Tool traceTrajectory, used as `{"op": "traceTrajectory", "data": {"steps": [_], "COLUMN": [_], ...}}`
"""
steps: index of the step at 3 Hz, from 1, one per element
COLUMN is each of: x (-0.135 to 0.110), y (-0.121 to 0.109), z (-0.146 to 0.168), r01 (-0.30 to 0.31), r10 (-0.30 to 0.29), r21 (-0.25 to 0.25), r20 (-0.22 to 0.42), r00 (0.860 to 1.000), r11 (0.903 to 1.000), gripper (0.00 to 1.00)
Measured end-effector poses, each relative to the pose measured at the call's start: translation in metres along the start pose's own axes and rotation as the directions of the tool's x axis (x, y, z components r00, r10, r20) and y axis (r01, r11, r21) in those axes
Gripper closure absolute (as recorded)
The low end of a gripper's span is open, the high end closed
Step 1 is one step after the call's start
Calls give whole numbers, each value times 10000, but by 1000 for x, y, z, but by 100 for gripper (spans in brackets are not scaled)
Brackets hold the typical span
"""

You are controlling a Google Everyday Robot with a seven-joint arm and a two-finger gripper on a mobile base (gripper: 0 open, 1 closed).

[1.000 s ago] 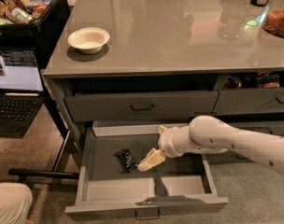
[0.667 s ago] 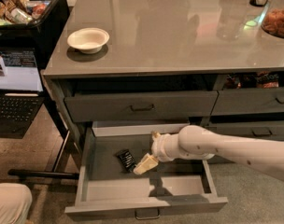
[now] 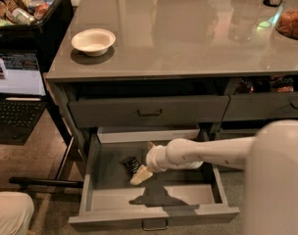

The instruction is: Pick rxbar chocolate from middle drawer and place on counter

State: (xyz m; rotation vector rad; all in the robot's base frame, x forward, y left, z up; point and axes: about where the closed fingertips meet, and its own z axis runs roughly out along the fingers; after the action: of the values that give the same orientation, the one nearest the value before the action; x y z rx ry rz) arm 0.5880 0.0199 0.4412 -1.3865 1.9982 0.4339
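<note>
The middle drawer (image 3: pixel 154 196) is pulled open below the counter (image 3: pixel 188 33); its pale grey floor shows. The rxbar chocolate (image 3: pixel 131 165), a small black bar, lies on the drawer floor at the left. My gripper (image 3: pixel 141 173) reaches into the drawer from the right on a white arm. Its pale fingers (image 3: pixel 140 176) point down and left, right beside the bar's right end and touching or nearly touching it. The bar is not held.
A white bowl (image 3: pixel 93 41) stands on the counter's left part. The top drawer (image 3: pixel 149 111) is closed above. A laptop (image 3: pixel 16 92) and a black bin of snacks (image 3: pixel 21 9) are at the left. A glass jar (image 3: pixel 291 18) stands at the counter's right.
My gripper has moved left across the drawer and lower, from the middle of the drawer to right beside the black bar. The bar has not moved.
</note>
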Motion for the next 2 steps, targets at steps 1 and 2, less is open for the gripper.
{"op": "traceTrajectory", "data": {"steps": [1,2], "x": [7,16], "y": [3,2], "z": [41,70], "r01": [273,430], "r10": [-277,-462], "r21": [-95,-404], "r20": [-481,-816], "r00": [9985,9956], "r11": [9996,9983], "gripper": [0,0]}}
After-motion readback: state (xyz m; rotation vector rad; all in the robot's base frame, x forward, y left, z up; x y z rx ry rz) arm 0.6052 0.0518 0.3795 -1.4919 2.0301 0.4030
